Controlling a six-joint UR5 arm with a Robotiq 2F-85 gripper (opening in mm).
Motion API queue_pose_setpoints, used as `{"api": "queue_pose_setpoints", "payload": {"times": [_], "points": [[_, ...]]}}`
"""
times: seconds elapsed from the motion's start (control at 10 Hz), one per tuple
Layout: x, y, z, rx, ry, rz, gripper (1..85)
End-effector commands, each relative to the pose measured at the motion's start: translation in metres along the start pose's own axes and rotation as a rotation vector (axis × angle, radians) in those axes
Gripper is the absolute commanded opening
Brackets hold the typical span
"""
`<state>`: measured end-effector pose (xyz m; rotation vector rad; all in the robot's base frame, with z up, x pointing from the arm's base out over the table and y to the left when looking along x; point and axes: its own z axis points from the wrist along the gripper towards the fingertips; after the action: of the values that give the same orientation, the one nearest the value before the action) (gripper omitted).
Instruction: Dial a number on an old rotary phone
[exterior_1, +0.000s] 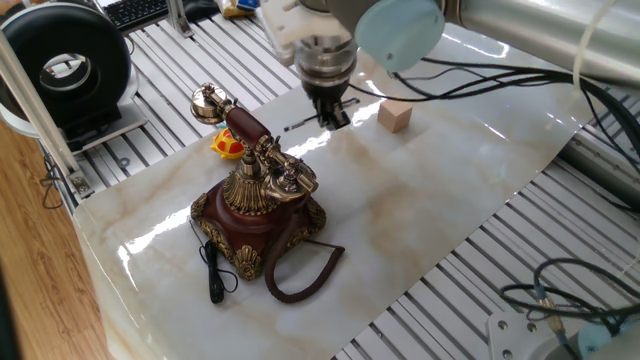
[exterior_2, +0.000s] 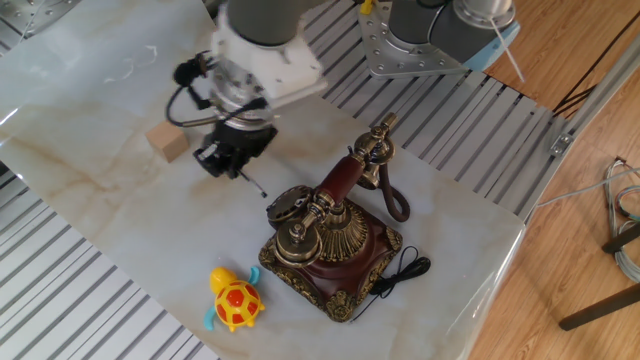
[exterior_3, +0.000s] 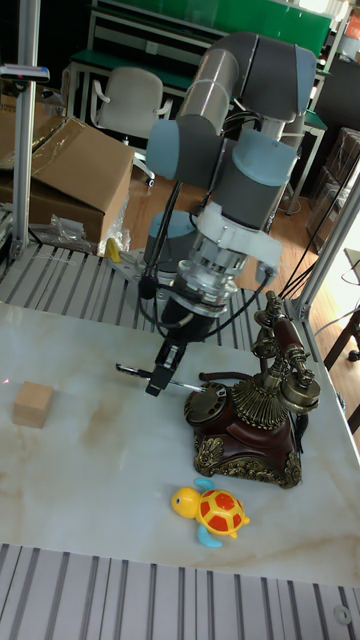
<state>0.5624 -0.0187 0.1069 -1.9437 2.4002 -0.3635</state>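
The old rotary phone (exterior_1: 262, 205) stands on the marble sheet, with a red-brown base, brass trim and the handset on its cradle. In the other fixed view its dial (exterior_2: 288, 205) faces my gripper (exterior_2: 228, 165). The gripper hangs just left of the phone (exterior_2: 325, 245), shut on a thin silver stylus (exterior_2: 256, 186) whose tip points at the dial from a short way off. In the tall fixed view the gripper (exterior_3: 160, 380) holds the stylus (exterior_3: 130, 371) crosswise, left of the dial (exterior_3: 207, 405). In one fixed view the gripper (exterior_1: 333, 117) is behind the phone.
A small wooden block (exterior_2: 167, 142) lies just beyond the gripper, away from the phone. A yellow toy turtle (exterior_2: 235, 300) sits in front of the phone. The coiled cord (exterior_1: 300, 275) loops beside the base. Slotted metal table (exterior_2: 90, 300) surrounds the marble sheet.
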Motion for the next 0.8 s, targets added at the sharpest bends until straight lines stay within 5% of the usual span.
{"api": "queue_pose_setpoints", "payload": {"times": [0.0,0.2,0.6,0.7], "points": [[0.016,-0.005,0.008,-0.012,-0.008,0.021,1.3],[0.047,-0.029,0.007,0.083,0.114,0.059,1.3],[0.074,-0.05,0.041,0.084,0.069,-0.057,1.3],[0.07,-0.047,0.044,0.078,0.048,-0.055,1.3]]}}
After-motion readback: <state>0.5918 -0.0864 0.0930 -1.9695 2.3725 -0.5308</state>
